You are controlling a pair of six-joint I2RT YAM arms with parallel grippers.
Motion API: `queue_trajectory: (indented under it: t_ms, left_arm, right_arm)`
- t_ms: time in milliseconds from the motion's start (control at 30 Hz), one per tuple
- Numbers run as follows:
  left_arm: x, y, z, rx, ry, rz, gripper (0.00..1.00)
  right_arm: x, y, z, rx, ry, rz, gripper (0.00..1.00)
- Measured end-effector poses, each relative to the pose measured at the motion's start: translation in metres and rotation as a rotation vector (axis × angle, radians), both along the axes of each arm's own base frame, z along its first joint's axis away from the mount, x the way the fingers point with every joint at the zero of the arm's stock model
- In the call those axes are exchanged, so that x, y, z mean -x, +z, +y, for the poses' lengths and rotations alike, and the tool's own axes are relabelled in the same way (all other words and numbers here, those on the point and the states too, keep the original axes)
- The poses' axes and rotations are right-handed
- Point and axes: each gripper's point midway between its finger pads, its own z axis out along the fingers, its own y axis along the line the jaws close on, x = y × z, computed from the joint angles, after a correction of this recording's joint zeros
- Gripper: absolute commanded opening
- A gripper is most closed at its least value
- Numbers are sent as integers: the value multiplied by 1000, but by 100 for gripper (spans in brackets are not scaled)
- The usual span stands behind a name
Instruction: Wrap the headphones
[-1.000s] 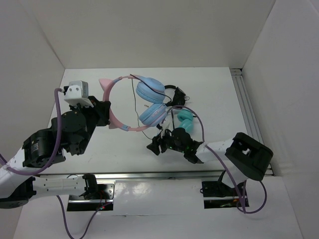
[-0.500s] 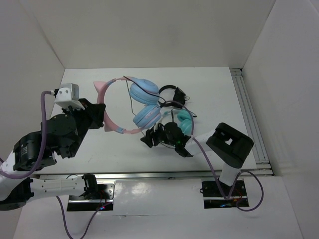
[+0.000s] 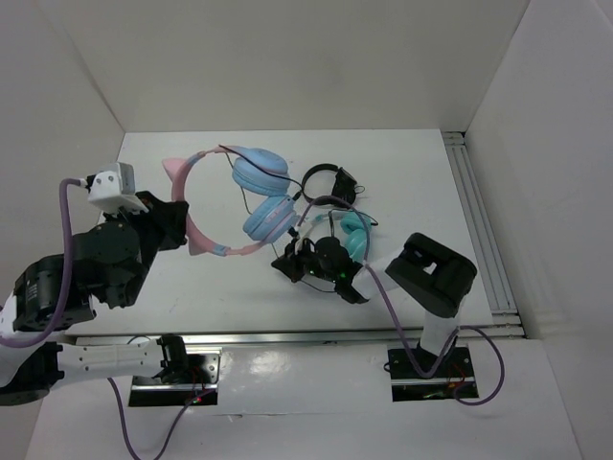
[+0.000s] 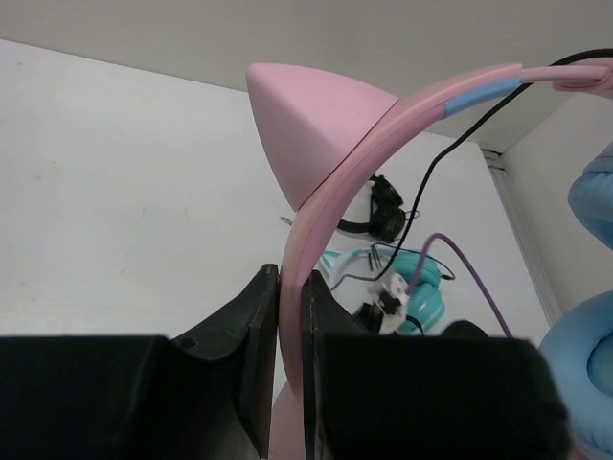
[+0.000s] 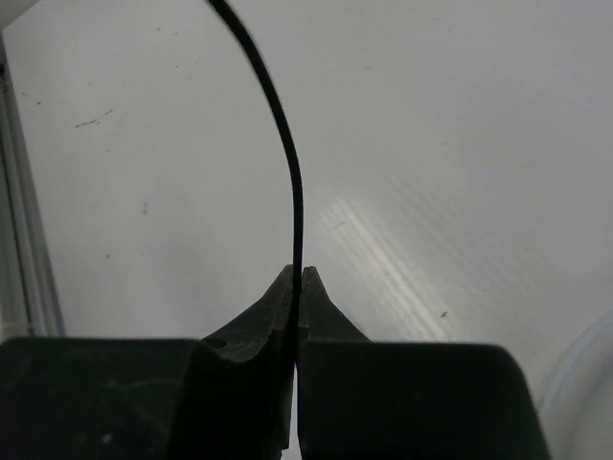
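Observation:
The headphones (image 3: 259, 174) have a pink headband, small pink cat ears and two light-blue cups, and hang above the table's left half. My left gripper (image 3: 179, 226) is shut on the pink headband (image 4: 330, 196) just below one cat ear (image 4: 306, 115), with the band pinched between both fingers. To the right, my right gripper (image 3: 287, 264) sits low, just below the lower blue cup (image 3: 270, 218). In the right wrist view its tips (image 5: 297, 275) are shut on the thin dark cable (image 5: 290, 163), which curves up and away from them.
A teal-cupped pair (image 3: 356, 235) and a small black pair (image 3: 326, 180) lie on the table just right of my right gripper. A metal rail (image 3: 476, 216) runs along the right edge. White walls enclose the table on three sides.
My right gripper has gone from open to shut on the cable and shifted slightly left. My left arm has carried the headphones to the left.

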Motion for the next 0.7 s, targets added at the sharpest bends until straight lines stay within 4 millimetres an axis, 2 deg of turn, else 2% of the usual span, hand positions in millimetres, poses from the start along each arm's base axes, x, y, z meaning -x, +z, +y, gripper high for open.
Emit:
queue_trajectory:
  t_ms: [100, 300, 367, 533, 633, 700]
  left_arm:
    - [-1, 4, 15, 6, 79, 4, 0]
    - [-8, 25, 33, -34, 219, -43, 0]
    - [-12, 30, 34, -75, 248, -67, 0]
    - [-22, 26, 29, -222, 303, -121, 0]
    - [-26, 23, 25, -331, 320, -128, 0]
    - [-31, 23, 16, -394, 326, -121, 0]
  right_arm:
    - [27, 11, 6, 14, 20, -26, 0]
    - [97, 71, 27, -21, 72, -137, 0]
    - [114, 82, 28, -16, 70, -164, 0]
    - [128, 76, 17, 88, 2, -204, 0]
    - [118, 68, 6, 152, -65, -215, 0]
    - [108, 62, -2, 188, -108, -216, 0]
